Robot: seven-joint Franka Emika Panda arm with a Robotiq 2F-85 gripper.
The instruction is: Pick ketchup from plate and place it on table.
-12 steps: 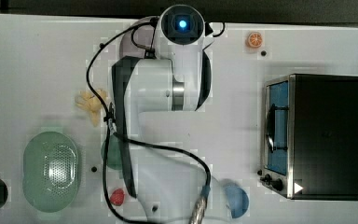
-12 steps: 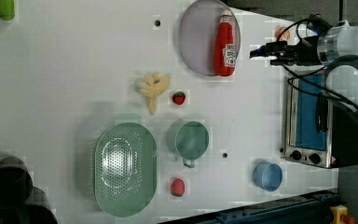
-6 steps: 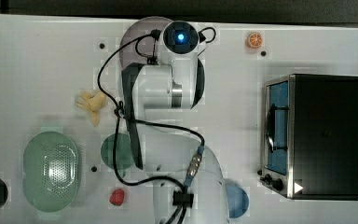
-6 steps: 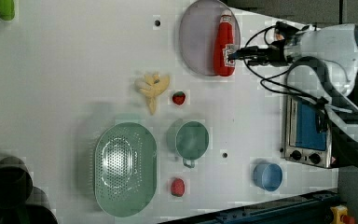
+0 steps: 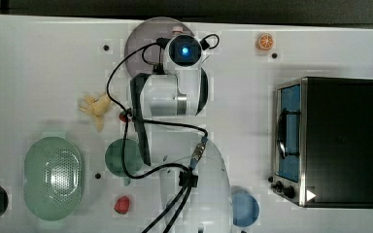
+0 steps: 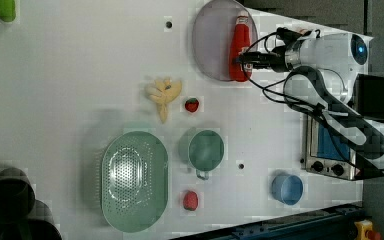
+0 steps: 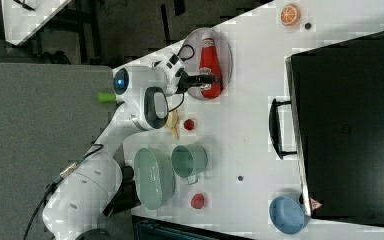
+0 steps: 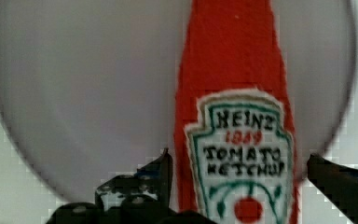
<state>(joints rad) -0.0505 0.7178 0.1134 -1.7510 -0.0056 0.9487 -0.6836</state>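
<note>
While arm has come almost straight down, top view: wrist now covers plate (image 5: 143, 35) at far edge. Left view: hand (image 6: 241, 61) reaches ketchup (image 6: 241, 45), bottle lying flat on plate. Wrist view: fingers (image 8: 161, 170) spread, straddling label, nothing gripped; grasp looks imminent. White tabletop (image 6: 80, 75), dark surroundings.

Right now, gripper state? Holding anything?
Gripper: open, fingers either side of the ketchup, which lies on the plate; nothing held.
</note>
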